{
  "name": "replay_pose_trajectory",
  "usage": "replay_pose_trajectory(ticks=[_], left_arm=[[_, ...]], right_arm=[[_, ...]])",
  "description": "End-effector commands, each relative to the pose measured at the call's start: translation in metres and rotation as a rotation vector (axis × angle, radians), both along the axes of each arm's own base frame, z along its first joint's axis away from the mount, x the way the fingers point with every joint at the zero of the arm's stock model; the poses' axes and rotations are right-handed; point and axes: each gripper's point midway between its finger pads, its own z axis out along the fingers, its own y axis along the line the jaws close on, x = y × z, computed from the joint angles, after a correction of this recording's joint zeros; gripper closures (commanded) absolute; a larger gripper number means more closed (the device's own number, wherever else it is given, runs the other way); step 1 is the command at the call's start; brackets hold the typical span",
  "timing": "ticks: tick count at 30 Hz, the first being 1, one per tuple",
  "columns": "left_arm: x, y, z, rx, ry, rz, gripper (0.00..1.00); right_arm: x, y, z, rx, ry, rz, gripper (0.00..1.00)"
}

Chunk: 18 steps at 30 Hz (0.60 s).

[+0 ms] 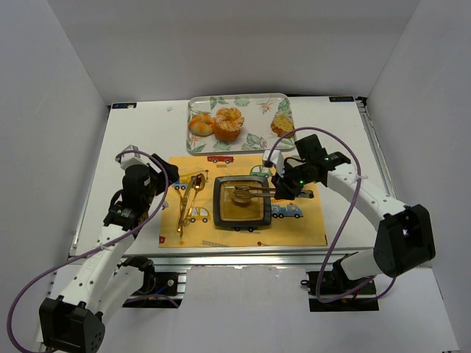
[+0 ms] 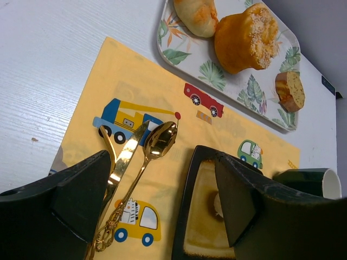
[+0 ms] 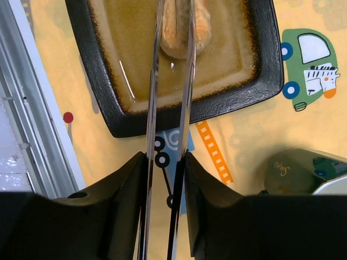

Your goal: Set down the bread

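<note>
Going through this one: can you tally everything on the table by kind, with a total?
Bread: 4 (bun, muffin, slice on the tray; piece on the plate)
Gold cutlery: 3 (fork, knife, spoon)
Tongs: 1
Plate: 1
Tray: 1
Mug: 1
Placemat: 1
Total: 12

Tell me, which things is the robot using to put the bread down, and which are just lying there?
In use: right gripper, tongs, bread, plate.

Just lying there: spoon, knife, mug, mat, tray, buns on the tray.
</note>
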Motion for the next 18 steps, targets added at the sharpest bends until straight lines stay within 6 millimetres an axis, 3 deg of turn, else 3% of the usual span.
replay_pose_trajectory(ticks=[1, 6, 10, 18], left_arm=[[0.0, 0.002, 0.01, -0.012, -0.038, 0.014, 0.13], [-0.003, 0.004, 0.009, -0.014, -0.036, 0.023, 0.13], [-0.003, 0.004, 0.008, -0.02, -0.037, 0.023, 0.13], [0.002, 0.001, 0.007, -0.018, -0.035, 0.011, 0.13]], right_arm=[[0.011, 0.009, 0.01, 0.026, -0.07, 0.04, 0.61], [0.009, 0.012, 0.018, 0.042, -0.091, 0.079, 0.51], [0.007, 0.013, 0.027, 0.057, -0.102, 0.09, 0.5], [0.01, 0.022, 0.067, 0.132, -0.158, 0.092, 0.49]])
